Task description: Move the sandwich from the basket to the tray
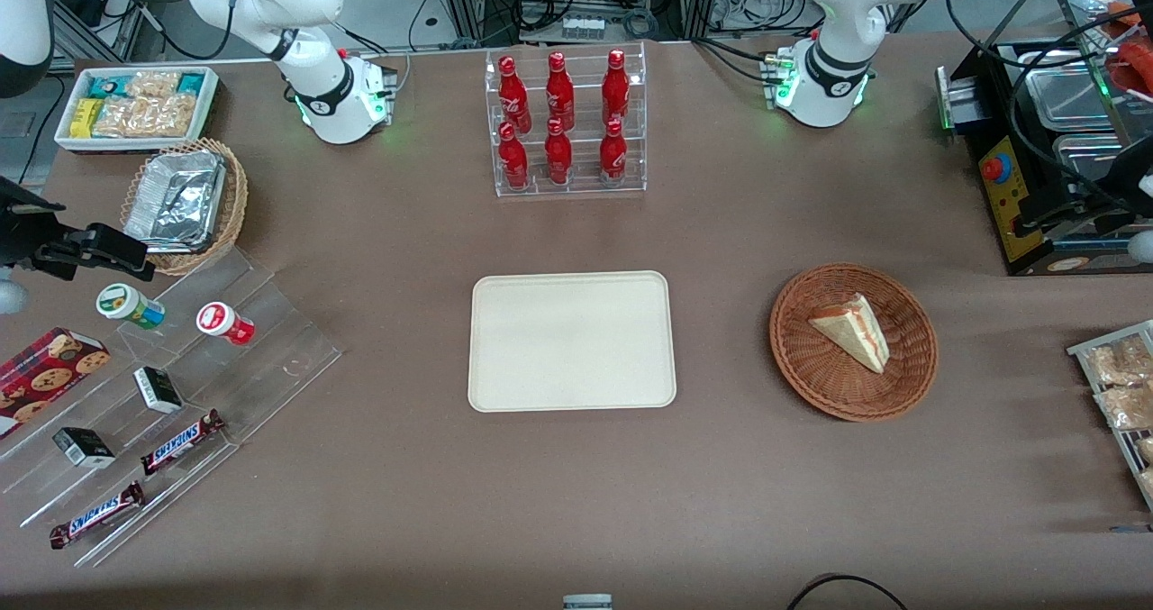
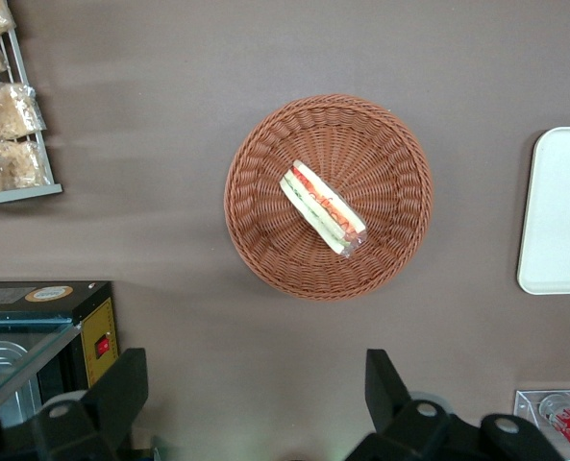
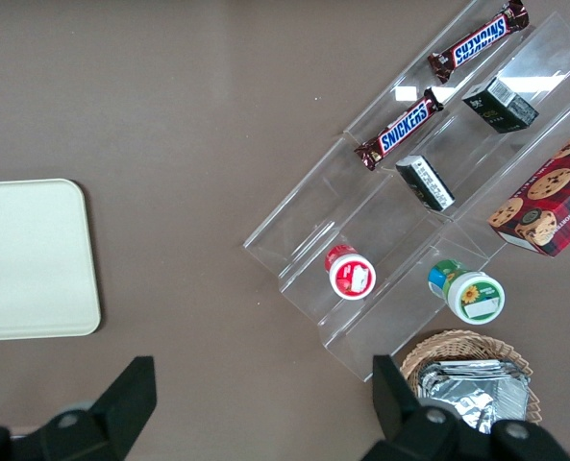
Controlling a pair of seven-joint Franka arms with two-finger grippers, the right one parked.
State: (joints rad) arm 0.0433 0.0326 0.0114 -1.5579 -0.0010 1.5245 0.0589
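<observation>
Brown-clothed table underneath everything. Cream tray flat at its middle, nothing on it. Toward the working arm's end, well apart from the tray, the reddish-brown wicker basket. Inside it, the sandwich: a white-bread wedge standing on its edge in the front view, red and green filling showing along its edge in the wrist view.

Left gripper high above the table, over the basket, fingers spread wide with nothing between them; one dark finger visible at each side of the gap. Partly visible in the front view.

Step in hand, judging by this: the approach, with the grasp not yet begun. To do well: first centre over the wedge, not the basket rim. Turn the wrist so the fingers close across the two bread faces, not along the long filling edge. Descend straight, clear of the woven wall. Close gently, since soft bread likely squashes and the filling may slip out. Lift well clear of the rim before carrying toward the tray.
</observation>
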